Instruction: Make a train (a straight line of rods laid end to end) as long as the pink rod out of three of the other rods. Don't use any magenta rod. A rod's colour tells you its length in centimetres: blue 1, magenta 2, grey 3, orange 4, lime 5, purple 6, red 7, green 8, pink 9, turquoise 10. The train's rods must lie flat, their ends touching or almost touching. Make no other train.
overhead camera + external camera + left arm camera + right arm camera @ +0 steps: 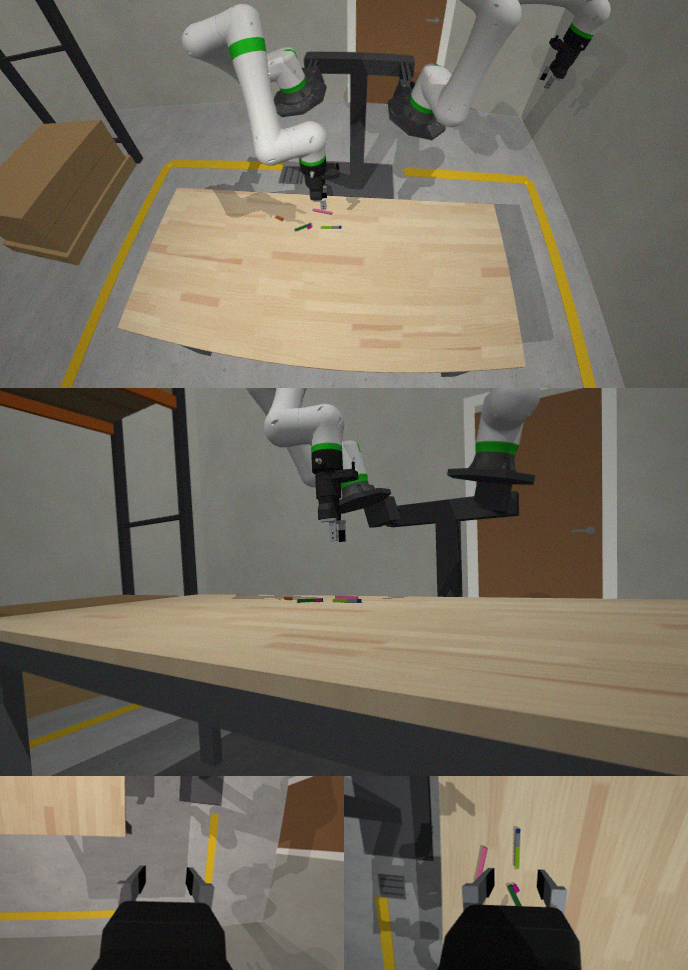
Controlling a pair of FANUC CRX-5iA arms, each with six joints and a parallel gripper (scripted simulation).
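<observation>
The right gripper [323, 205] [337, 532] [515, 877] hangs above the table [320, 300] [350, 648] [629, 863], fingers wide apart and holding nothing; beneath and around it lie the pink rod [322, 211] [346, 597] [481, 863], a straight lime [326, 227] [340, 601] [517, 857], grey [336, 227] [352, 601] [518, 840] and blue [340, 227] [359, 601] [518, 830] train, a green rod [303, 227] [307, 600] [514, 895] beside a magenta one [309, 227] [319, 600] [515, 889], and an orange rod [279, 218] [288, 598]; the left gripper [548, 81] [166, 875] is open, well away from the table
</observation>
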